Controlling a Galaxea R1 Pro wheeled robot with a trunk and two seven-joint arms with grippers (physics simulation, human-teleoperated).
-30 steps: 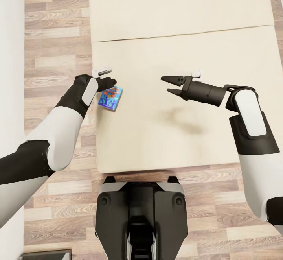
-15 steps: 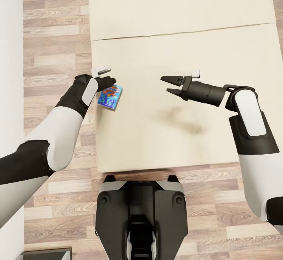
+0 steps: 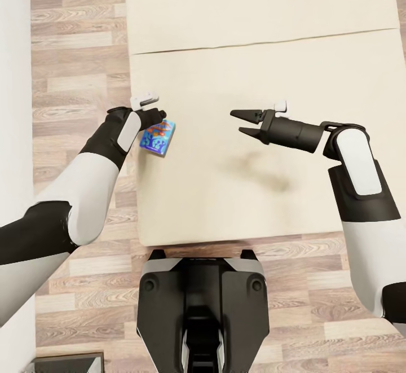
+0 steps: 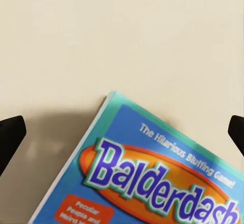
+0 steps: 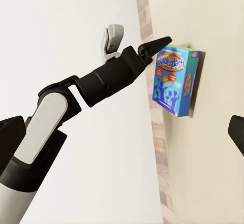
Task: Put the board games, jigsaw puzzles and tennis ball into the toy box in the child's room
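The robot stands at the foot of the bed (image 3: 270, 51). The bed has a plain beige mattress, and a wood plank floor (image 3: 79, 51) lies around it.

A small blue board game (image 3: 158, 137) says "Balderdash" on its front. It is near the left edge of the bed, lying flat with its front up. The left hand (image 3: 160, 115) is right at the top of the box. I cannot tell if its fingers are shut on the box or just touching it.

The right hand (image 3: 241, 123) hangs over the middle of the bed, well apart from the box. Its two black fingers are open a little, and it holds nothing.
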